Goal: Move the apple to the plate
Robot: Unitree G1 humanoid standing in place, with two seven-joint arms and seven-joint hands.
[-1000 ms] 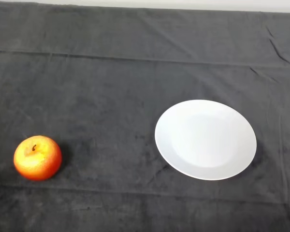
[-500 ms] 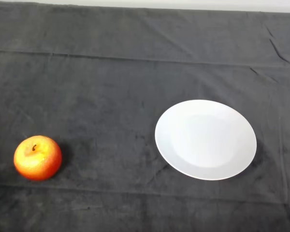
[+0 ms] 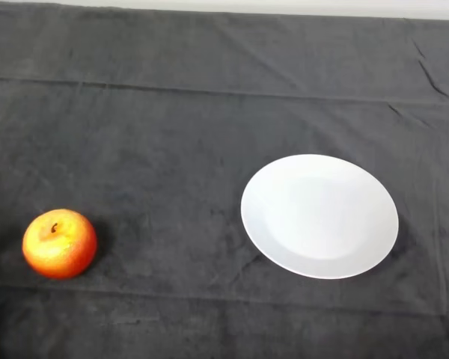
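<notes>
The apple point(image 3: 59, 244) sits upright on the dark cloth point(image 3: 172, 127) at the near left of the head view, stem up, red-orange with a yellow patch around the stem. The plate point(image 3: 319, 216) lies to the right of centre, white and bare, well apart from the apple, with open cloth between them.

Step in hand: none of the transfer is done. The apple is not yet grasped and the plate holds nothing. No part of the robot appears in this view, so the state of the hand cannot be told.

Next move, as a judgement: the left arm must come in from the near left, close around the apple, lift it and carry it right to the plate.

Clearances: the apple lies close to the left edge of the view and fairly near the near edge. The route to the plate crosses only flat cloth with shallow creases. The far edge of the cloth lies well beyond both things.
</notes>
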